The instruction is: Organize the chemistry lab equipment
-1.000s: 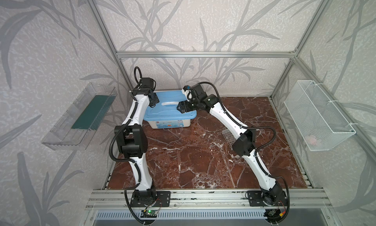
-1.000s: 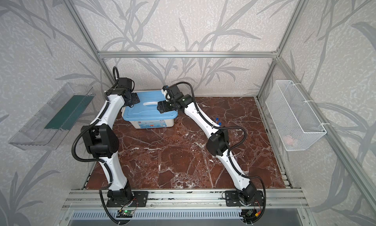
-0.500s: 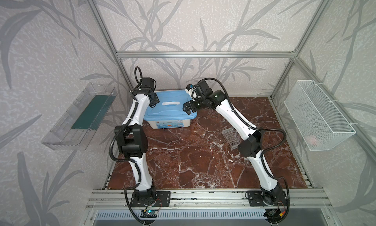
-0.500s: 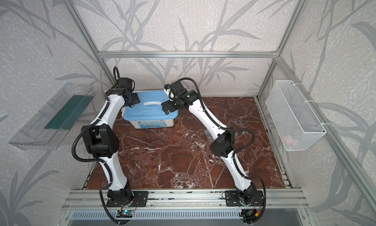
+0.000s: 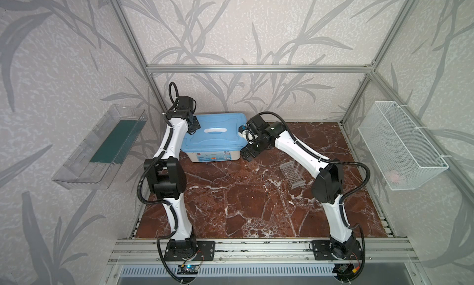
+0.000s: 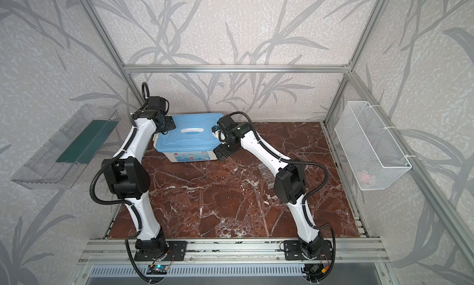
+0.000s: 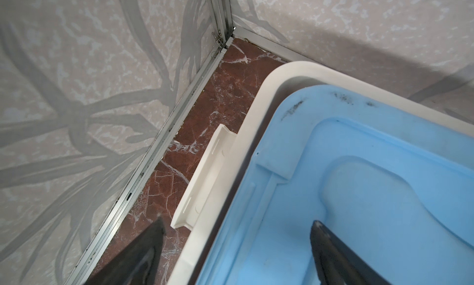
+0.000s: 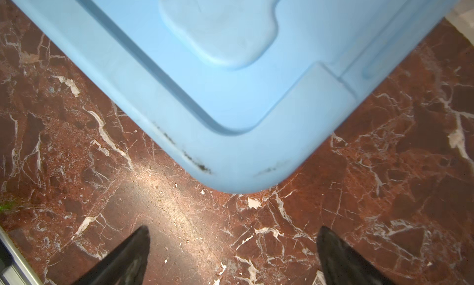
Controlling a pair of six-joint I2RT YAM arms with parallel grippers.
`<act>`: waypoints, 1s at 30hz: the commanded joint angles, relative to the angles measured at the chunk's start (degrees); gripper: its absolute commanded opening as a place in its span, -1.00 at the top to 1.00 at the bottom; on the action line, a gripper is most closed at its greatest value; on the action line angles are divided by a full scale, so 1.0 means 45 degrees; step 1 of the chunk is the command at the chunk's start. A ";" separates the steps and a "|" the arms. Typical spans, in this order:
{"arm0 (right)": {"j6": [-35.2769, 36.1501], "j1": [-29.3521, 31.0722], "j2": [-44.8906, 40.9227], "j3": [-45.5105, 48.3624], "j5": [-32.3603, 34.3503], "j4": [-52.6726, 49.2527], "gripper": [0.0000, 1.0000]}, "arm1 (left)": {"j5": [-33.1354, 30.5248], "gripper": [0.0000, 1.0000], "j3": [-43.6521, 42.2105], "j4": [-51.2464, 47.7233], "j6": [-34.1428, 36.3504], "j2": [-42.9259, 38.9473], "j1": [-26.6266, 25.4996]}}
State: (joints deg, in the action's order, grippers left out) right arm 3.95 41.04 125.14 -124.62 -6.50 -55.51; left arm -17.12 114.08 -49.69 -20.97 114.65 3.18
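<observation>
Spanning the whole cell floor, 1 red marble bench [image 5: 243, 206] carries everything. 2 arms rise from the front rail: left arm [image 5: 170, 140] stands steep, elbow bent by the bench's left edge, wrist tipped down over the back-left corner of the tub [image 5: 234, 156]; right arm [image 5: 297, 149] leans low across the bench from front right, forearm stretched twd the tub's front-right corner. 1 tub, white body w/ 1 blue lid [image 5: 218, 140] on it, sits at the back left. On the walls: 1 clear tray [image 5: 84, 168] w/ a green mat [image 5: 115, 140] at left, 1 white wire basket [image 5: 400, 153] at right w/ a pale pink item [image 5: 393, 176] inside, too blurred to name. 1 clear grid-holed rack [image 5: 293, 177] sits on the bench right of centre, just beside the right arm's forearm, well apart from the tub; whether anything stands in it can't be told. The left claw [image 7: 238, 222]: jaws wide apart, holding nothing, one finger over the lid, the other out over the bench, straddling the tub's rim beside its white latch [image 7: 205, 173]. The right claw [image 8: 234, 228]: jaws also wide apart, empty, both fingers above bare bench just off the lid's corner.
</observation>
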 commanded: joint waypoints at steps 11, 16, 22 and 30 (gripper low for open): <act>-0.0098 0.0317 0.1475 -0.1858 0.0331 0.1130 -0.72 | 0.0299 -0.92 0.0508 -0.0664 0.0090 0.0089 0.0184; -0.0012 0.0447 0.1997 -0.2830 0.0440 0.0628 -0.67 | 0.0387 -0.94 0.0444 -0.0639 0.0147 0.0128 0.0174; -0.0496 0.0568 0.2459 -0.3364 0.0662 0.1006 -0.65 | 0.0607 -0.93 0.0614 -0.0735 0.0169 0.0504 0.0292; -0.1526 0.0438 0.3151 -0.4802 -0.0122 0.0354 -0.65 | 0.0897 -0.80 0.0693 -0.0579 0.0335 0.1124 0.0312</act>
State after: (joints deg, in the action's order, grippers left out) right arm 0.43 43.16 138.82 -144.29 -4.71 -52.93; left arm -13.96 116.14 -50.43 -20.32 117.49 4.25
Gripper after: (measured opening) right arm 0.825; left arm 0.906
